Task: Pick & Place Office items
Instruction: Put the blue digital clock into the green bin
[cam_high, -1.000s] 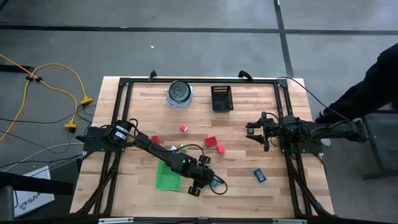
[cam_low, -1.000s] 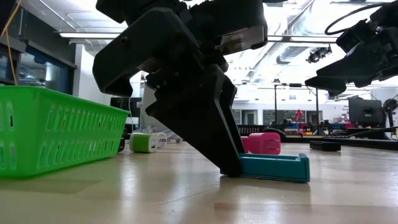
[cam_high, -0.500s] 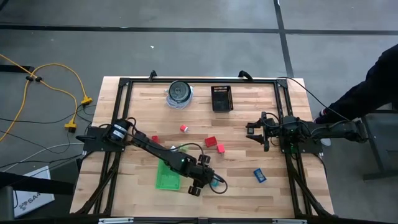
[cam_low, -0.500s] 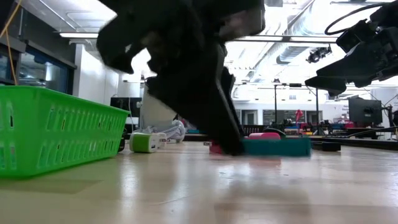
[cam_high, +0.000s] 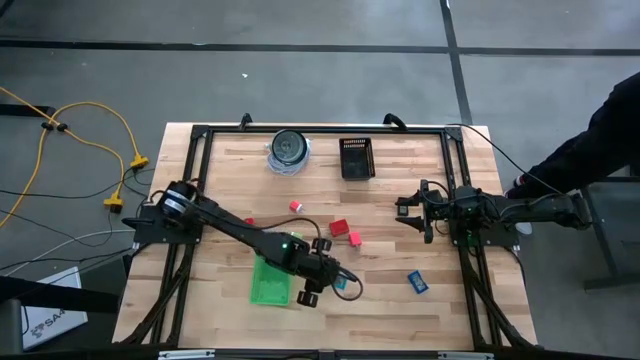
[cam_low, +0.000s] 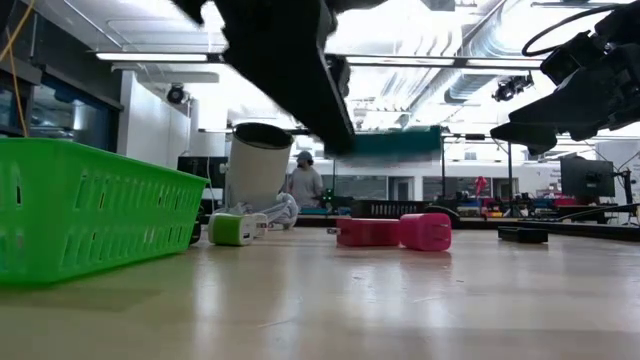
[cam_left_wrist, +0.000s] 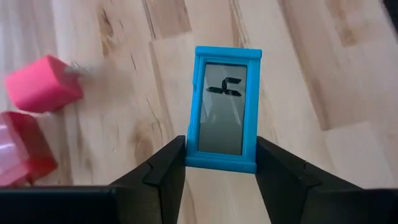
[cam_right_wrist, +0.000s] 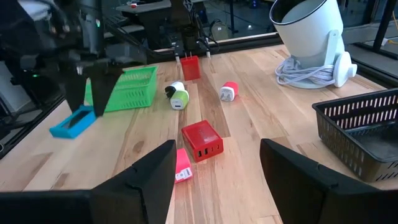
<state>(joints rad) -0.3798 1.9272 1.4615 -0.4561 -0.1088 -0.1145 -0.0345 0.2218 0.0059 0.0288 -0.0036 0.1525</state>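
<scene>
— What has changed for us just now?

— A second ago our left gripper (cam_left_wrist: 219, 163) stood on the table with the blue rectangular piece (cam_left_wrist: 224, 116) lying flat at its fingertips. Now the piece is off the wood: the left wrist view shows our fingers (cam_left_wrist: 166, 173) clamped on its lower end, and the low view shows it hanging in the air above the pink block (cam_low: 425, 231).

— So the pick has worked?

— We judge so. The piece has risen cleanly with us and shows no tilt between the jaws. What remains is carrying it to a container.

— Which one?

— Probably the green tray (cam_high: 268, 285), which sits just beside our left gripper (cam_high: 318, 283) in the high view. We cannot tell from the task wording alone.

— What lies around us?

— Below the held piece are the pink block and a red block (cam_left_wrist: 22, 149), close together. A white-and-green bit (cam_low: 232, 229) lies nearer the tray. A second blue piece (cam_high: 417, 282) waits further right, and the black basket (cam_high: 356, 158) and the round container (cam_high: 288, 147) stand at the far edge.

— Anything in the way?

— The tray's wall (cam_low: 90, 215) must be cleared, so we want height first. Our right gripper (cam_high: 414, 212) hovers well apart, jaws spread and empty.
</scene>
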